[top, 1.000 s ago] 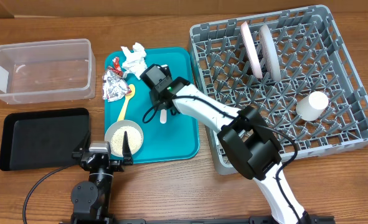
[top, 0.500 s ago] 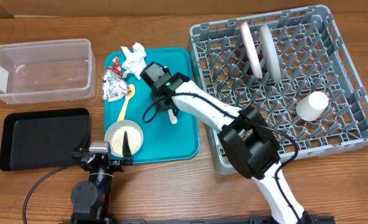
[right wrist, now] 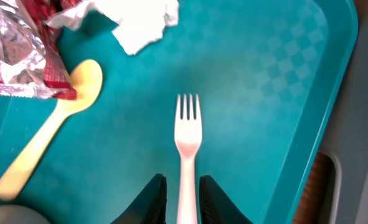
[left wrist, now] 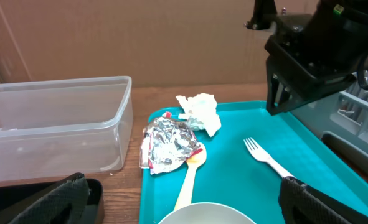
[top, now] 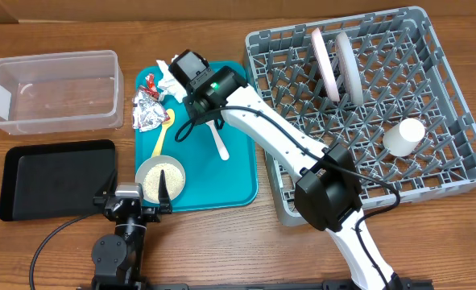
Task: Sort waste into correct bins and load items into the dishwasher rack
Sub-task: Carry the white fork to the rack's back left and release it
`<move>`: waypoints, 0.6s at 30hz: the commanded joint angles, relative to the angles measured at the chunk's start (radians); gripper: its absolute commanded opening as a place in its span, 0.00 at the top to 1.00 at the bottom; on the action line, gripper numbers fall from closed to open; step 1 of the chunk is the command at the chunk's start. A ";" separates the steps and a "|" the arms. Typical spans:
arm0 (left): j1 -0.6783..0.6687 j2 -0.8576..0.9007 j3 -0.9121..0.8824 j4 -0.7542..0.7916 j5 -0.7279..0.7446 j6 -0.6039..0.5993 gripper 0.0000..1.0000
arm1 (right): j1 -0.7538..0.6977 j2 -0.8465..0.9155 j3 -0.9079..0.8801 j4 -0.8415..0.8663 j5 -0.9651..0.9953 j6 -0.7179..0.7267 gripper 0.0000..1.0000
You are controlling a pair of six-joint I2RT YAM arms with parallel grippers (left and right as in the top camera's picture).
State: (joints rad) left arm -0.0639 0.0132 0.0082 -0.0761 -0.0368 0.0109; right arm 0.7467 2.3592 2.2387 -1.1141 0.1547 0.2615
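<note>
Desk [top: 431, 242]: brown wood-grain top, planks running left-right, surface matte. Behind it, a plain brown board wall [left wrist: 140, 37]. Lighting even, with soft shadows only.

Nothing could be read in any view: no words, labels, brand marks or numbers. The foil wrapper [left wrist: 171, 144] was too crinkled and blurred to show whether it carried any lettering.
</note>
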 commanded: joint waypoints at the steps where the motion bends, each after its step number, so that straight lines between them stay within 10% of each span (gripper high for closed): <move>1: 0.003 -0.008 -0.003 0.002 0.005 0.009 0.00 | -0.019 -0.011 -0.035 -0.016 -0.073 -0.031 0.58; 6: 0.003 -0.008 -0.003 0.002 0.005 0.009 0.00 | -0.021 -0.010 -0.133 0.032 -0.102 -0.030 0.37; 18: 0.003 -0.008 -0.003 0.003 0.005 0.009 0.00 | -0.021 -0.009 -0.359 0.239 -0.142 -0.030 0.47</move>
State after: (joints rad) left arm -0.0639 0.0132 0.0082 -0.0757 -0.0368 0.0109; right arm 0.7280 2.3592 1.9186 -0.9001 0.0334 0.2340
